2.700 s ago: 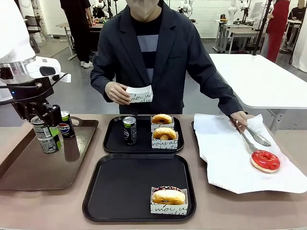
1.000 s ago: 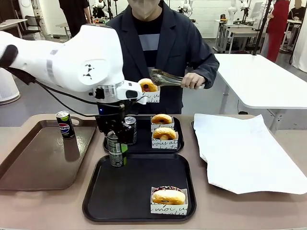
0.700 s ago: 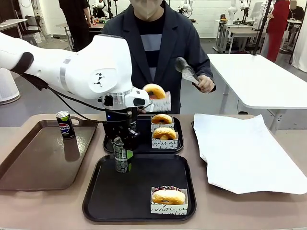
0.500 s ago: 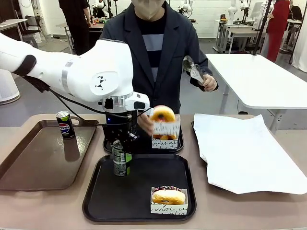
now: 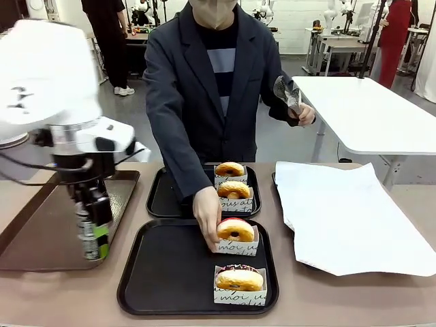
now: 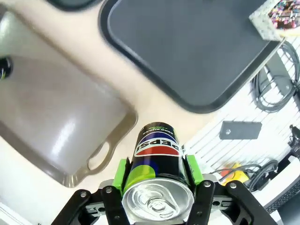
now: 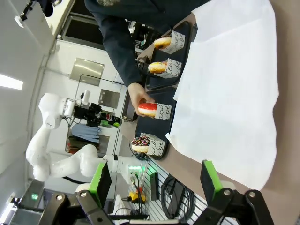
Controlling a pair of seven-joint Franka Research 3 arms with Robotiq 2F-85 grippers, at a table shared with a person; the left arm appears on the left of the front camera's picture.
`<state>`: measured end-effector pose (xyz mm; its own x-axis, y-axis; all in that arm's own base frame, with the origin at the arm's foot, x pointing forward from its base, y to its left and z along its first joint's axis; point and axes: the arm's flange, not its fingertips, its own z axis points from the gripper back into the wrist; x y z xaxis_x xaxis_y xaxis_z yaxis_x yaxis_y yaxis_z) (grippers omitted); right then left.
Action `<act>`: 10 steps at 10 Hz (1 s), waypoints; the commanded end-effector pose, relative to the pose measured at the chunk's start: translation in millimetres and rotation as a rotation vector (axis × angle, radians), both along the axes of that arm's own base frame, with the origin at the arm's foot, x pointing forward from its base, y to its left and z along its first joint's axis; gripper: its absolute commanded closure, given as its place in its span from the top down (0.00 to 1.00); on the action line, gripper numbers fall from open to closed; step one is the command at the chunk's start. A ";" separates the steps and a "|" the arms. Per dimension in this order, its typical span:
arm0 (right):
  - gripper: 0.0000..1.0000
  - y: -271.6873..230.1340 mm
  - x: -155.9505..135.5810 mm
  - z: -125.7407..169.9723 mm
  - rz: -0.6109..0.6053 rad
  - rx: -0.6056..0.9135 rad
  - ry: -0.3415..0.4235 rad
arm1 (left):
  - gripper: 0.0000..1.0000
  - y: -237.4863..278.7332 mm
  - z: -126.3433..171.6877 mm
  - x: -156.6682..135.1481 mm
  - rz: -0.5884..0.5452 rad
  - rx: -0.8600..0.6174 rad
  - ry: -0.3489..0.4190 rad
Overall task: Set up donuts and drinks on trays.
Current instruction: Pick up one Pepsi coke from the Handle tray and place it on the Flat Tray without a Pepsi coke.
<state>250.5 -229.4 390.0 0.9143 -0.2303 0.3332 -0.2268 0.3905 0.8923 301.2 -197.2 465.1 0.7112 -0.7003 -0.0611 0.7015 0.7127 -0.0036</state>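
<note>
My left gripper (image 5: 92,228) hangs over the right part of the brown tray (image 5: 41,235), shut on an upright drink can (image 5: 88,238). In the left wrist view the green pads of the left gripper (image 6: 158,171) clamp a dark Pepsi can (image 6: 157,150). A person's hand (image 5: 206,214) sets a sleeved donut (image 5: 236,230) on the near black tray (image 5: 163,269), behind another sleeved donut (image 5: 238,278). Two sleeved donuts (image 5: 231,179) stand on the far black tray (image 5: 162,199), beside the person's sleeve. My right gripper (image 7: 154,183) is open and holds nothing.
A white paper sheet (image 5: 347,218) covers the table's right side. The person's other hand holds metal tongs (image 5: 286,92) raised above the table. In the left wrist view, something small and dark with a green mark (image 6: 3,68) rests on the brown tray (image 6: 56,122).
My left arm has swung left from the near black tray to over the brown tray, a can still gripped. The person's hand has lowered a sleeved donut onto the near tray.
</note>
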 end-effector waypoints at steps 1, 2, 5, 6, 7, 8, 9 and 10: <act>1.00 -1.3 1.3 -0.3 -0.001 0.012 -0.026 | 0.58 12.3 2.5 6.5 0.011 -0.011 -0.011; 1.00 -1.3 1.3 -0.3 -0.001 0.012 -0.026 | 0.58 13.9 3.8 8.5 0.014 -0.015 -0.013; 1.00 -1.3 1.3 -0.3 -0.001 0.012 -0.026 | 0.58 6.9 1.3 9.0 0.016 -0.028 -0.022; 1.00 -1.3 1.3 -0.3 -0.001 0.012 -0.026 | 0.58 -4.4 3.2 17.0 0.020 -0.041 -0.024; 1.00 -1.3 1.3 -0.3 -0.001 0.012 -0.026 | 0.58 -22.7 2.4 30.2 0.041 -0.054 -0.025; 1.00 -1.3 1.3 -0.3 -0.001 0.012 -0.026 | 0.58 -40.9 -1.1 40.0 0.055 -0.074 -0.015; 1.00 -1.3 1.3 -0.3 -0.001 0.012 -0.026 | 0.58 -59.5 -9.2 47.7 0.077 -0.078 -0.023; 1.00 -1.3 1.3 -0.3 -0.001 0.012 -0.026 | 0.58 -73.8 -17.5 53.2 0.091 -0.068 -0.040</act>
<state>250.5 -229.4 390.0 0.9143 -0.2302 0.3331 -0.2268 0.3904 0.8923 345.7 -253.3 450.7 0.7512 -0.6601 0.0011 0.6598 0.7509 -0.0289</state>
